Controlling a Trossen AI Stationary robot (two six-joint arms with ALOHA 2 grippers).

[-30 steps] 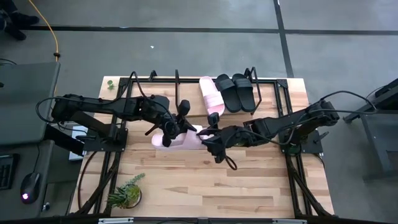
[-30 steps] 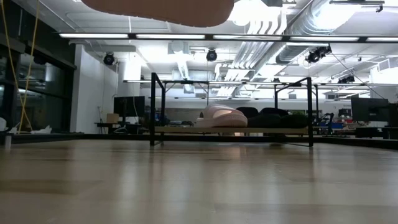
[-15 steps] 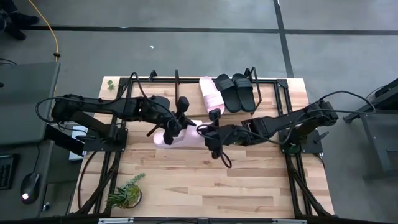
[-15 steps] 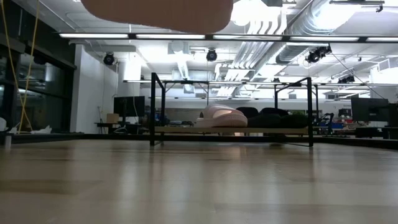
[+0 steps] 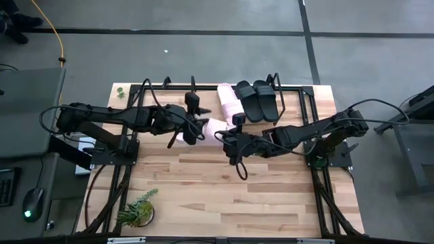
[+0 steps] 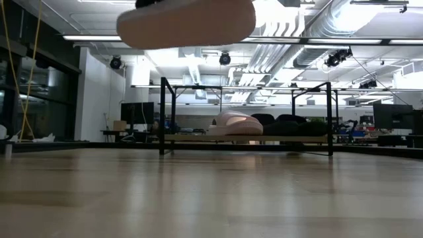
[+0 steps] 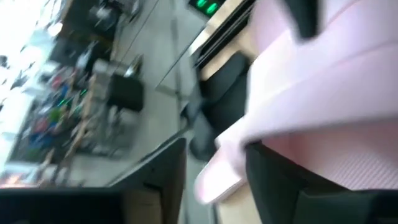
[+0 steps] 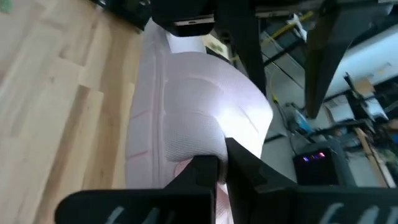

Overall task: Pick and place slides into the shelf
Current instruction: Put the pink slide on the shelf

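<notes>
— What's on the left side of the light wooden table [image 5: 203, 196]?

— A small green potted plant [image 5: 139, 209] by the near left corner. Farther back, the left gripper [image 5: 192, 123] reaches in from the left edge toward the middle of the table. Its fingers are letting go of one end of a pale pink slip-on slide with a wide strap [image 5: 211, 127]; the left wrist view shows pink material pressed against a dark finger [image 7: 273, 180].

— And that slide — is it on the table?

— No. In the low view the pale pink slide [image 6: 187, 24] hangs well above the tabletop, level, with clear air under it. From above it sits over the middle of the table, just in front of the shelf.

— The other arm?

— The right gripper [image 5: 230, 139] comes from the right edge and meets the same slide at its other end. In the right wrist view its dark fingers [image 8: 205, 171] pinch the edge of the pink strap [image 8: 205, 112] — so only the right gripper now grasps this one slide.

— Where is the shelf?

— The low rack of thin black metal hoops with a light wooden board [image 5: 203, 91] stands along the far edge of the table. On its right half lie a second pale pink slide [image 5: 230, 102] and, touching it on the right, two black slides [image 5: 258, 100] side by side. The left half of the board is bare.
</notes>
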